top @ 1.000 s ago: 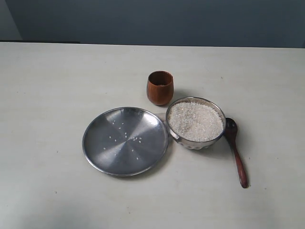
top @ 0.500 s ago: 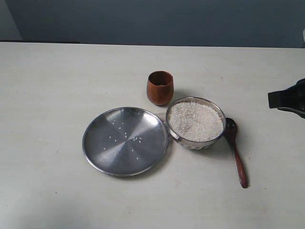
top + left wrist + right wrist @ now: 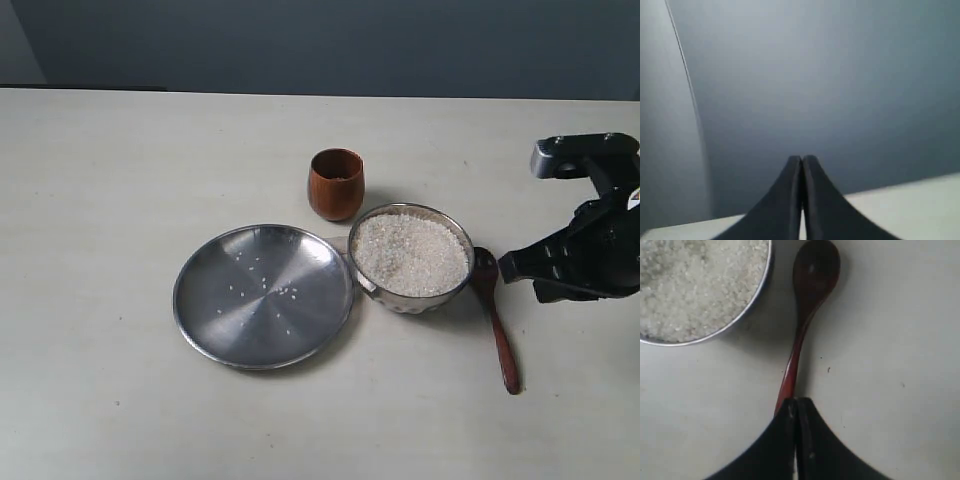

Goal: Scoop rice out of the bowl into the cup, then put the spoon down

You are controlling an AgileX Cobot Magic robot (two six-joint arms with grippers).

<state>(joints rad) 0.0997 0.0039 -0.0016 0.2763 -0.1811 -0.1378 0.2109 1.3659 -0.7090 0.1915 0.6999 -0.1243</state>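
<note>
The steel bowl (image 3: 412, 300) stands near the table's middle, full of white rice (image 3: 410, 253). Just behind it to the left stands the brown wooden cup (image 3: 335, 185). The wooden spoon (image 3: 497, 325) lies flat on the table right of the bowl, its head by the bowl's rim. My right gripper (image 3: 508, 267) hovers shut above the spoon, holding nothing. In the right wrist view its closed tips (image 3: 796, 401) cover the handle's lower part, with the spoon head (image 3: 812, 275) and the bowl's rim (image 3: 747, 312) beyond. My left gripper (image 3: 801, 159) is shut and empty, facing a grey wall.
A wide flat steel plate (image 3: 300, 330) with a few stray grains lies left of the bowl, touching or nearly touching it. The pale table runs back to a dark blue-grey wall.
My right arm has come in from the right edge and moved left and down, until its shut gripper is over the spoon. The bowl, cup, plate and spoon have not moved.
</note>
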